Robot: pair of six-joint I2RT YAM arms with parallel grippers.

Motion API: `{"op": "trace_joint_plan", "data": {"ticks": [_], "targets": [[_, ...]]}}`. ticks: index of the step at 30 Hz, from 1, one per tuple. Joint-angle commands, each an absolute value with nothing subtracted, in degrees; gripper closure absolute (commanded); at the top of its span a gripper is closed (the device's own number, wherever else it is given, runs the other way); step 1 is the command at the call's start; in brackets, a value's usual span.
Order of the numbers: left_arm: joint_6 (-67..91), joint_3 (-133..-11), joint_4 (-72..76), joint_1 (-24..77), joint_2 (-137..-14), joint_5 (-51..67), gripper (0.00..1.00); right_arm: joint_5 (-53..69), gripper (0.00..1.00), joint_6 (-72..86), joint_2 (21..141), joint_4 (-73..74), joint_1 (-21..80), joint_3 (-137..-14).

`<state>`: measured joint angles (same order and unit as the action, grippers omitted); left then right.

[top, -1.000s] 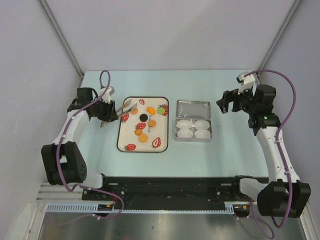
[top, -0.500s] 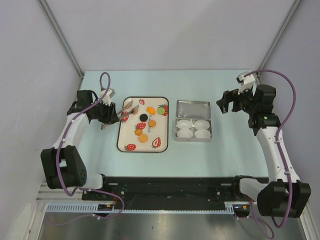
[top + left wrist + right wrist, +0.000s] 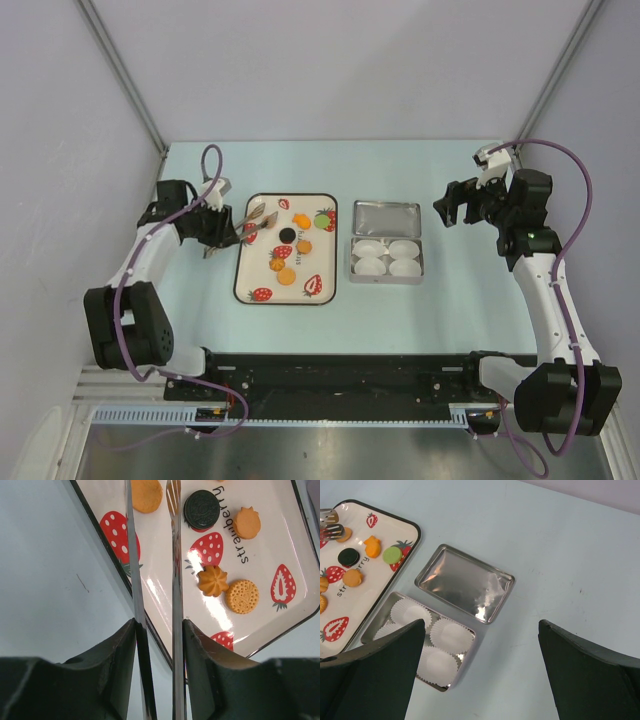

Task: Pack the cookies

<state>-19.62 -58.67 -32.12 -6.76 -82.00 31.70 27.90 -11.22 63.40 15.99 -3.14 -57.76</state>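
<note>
My left gripper [image 3: 159,630] pinches metal tongs [image 3: 175,580] that reach over the strawberry tray [image 3: 290,540] beside the black cookie [image 3: 201,509]. My right gripper [image 3: 481,625] is spread wide.

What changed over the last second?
The left gripper, gripping the tongs, edged slightly left; the tips are still over the tray on its left side. Nothing grabbed or released. The cookies, tin and open right gripper are unchanged.
</note>
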Motion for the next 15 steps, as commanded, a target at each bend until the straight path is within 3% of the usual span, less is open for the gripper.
{"op": "trace_joint_plan", "data": {"ticks": [1,15], "targets": [[-18.9,-58.71,-29.09,-7.21,-83.14,32.96,0.54,28.92,0.0,-11.51,61.79,15.12,-3.43,-57.75],[-19.42,-58.1,-28.3,-8.26,-85.6,33.84,0.55,29.0,0.0,-11.6,61.79,15.21,-3.6,-57.74]]}}
